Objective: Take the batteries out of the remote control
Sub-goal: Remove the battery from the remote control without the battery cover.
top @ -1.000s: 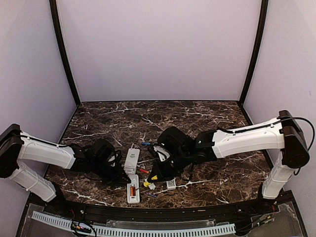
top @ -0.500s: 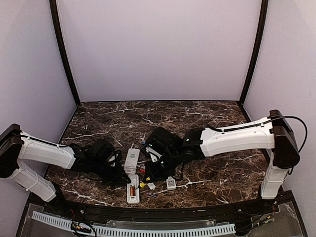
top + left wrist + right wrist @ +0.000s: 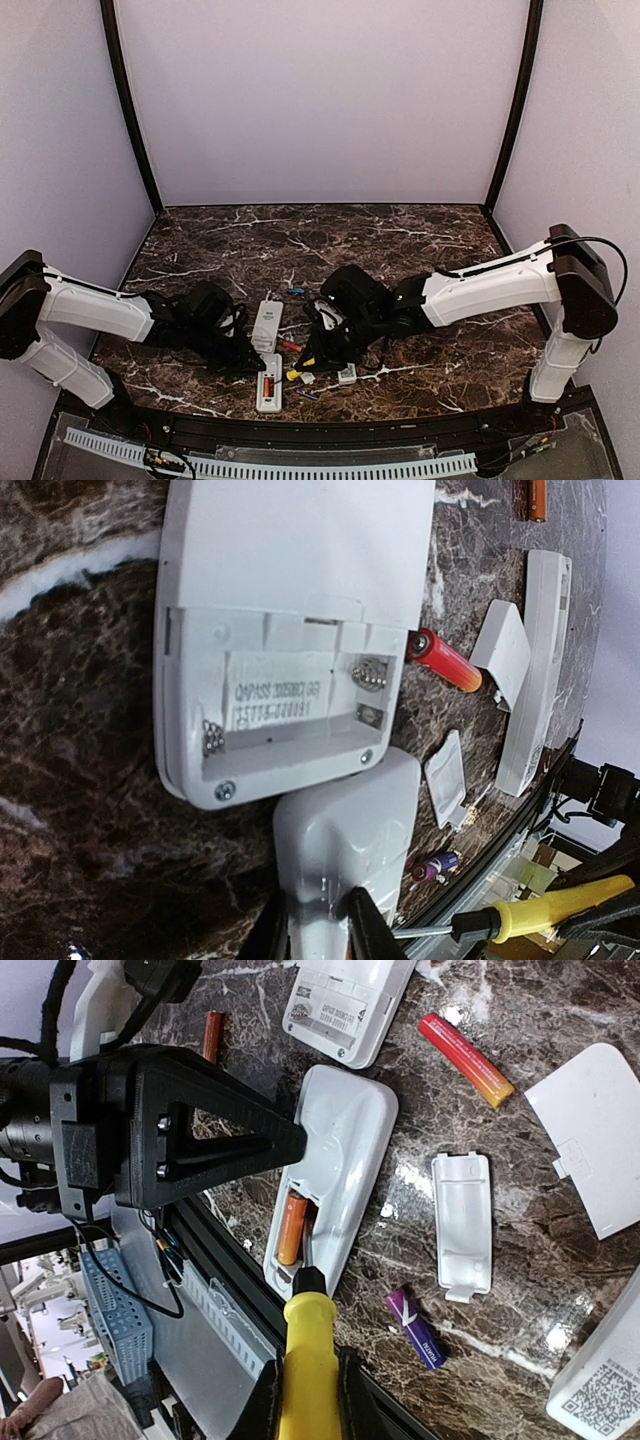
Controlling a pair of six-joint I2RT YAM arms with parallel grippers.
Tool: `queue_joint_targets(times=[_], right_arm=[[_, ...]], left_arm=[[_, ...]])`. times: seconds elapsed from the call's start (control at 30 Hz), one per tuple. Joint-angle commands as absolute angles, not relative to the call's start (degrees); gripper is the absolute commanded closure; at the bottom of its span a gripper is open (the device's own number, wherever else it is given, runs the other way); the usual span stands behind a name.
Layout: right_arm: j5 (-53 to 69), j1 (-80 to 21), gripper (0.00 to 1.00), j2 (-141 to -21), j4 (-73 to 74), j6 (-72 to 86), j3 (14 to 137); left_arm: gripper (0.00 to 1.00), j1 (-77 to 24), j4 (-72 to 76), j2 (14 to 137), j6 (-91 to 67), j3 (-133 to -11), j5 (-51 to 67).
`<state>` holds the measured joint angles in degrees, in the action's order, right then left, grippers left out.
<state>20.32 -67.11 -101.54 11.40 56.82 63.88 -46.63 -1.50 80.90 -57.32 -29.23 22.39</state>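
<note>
Clamping one end of the narrow white remote, the left gripper holds it on the tabletop. Right gripper clenched on yellow-handled screwdriver, tip at the open compartment, just beside the orange battery seated inside. Red battery and purple battery lie loose nearby.

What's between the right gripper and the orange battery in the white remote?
The yellow-handled screwdriver, held by the right gripper, its tip at the white remote beside the orange cylindrical battery; right wrist view.
</note>
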Motion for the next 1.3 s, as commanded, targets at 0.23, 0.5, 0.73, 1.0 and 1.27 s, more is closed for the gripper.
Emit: queue_joint_targets(times=[0.23,0.5,0.73,1.0,1.27], right_arm=[[26.5,-64.4,1.00,-105.8,-3.8,62.2,53.1],[35.0,-62.9,1.00,-104.7,-25.8,65.5,45.6],[35.6,-63.9,1.00,-101.1,-27.2,62.1,45.5],[37.3,-65.3,1.00,-99.4,-32.0,61.3,44.4],[34.2,-66.1,1.00,-96.2,-28.5,58.9,44.6]], left_arm=[[0.82,-47.0,-5.8,84.9,-56.9,-26.5,20.1],[0.82,-47.0,-5.7,84.8,-56.9,-26.6,20.1],[0.82,-47.0,-5.8,83.9,-57.2,-26.3,19.9],[0.82,-47.0,-5.6,83.6,-57.4,-26.0,19.8],[0.82,-47.0,-5.3,83.3,-57.5,-25.8,19.7]])
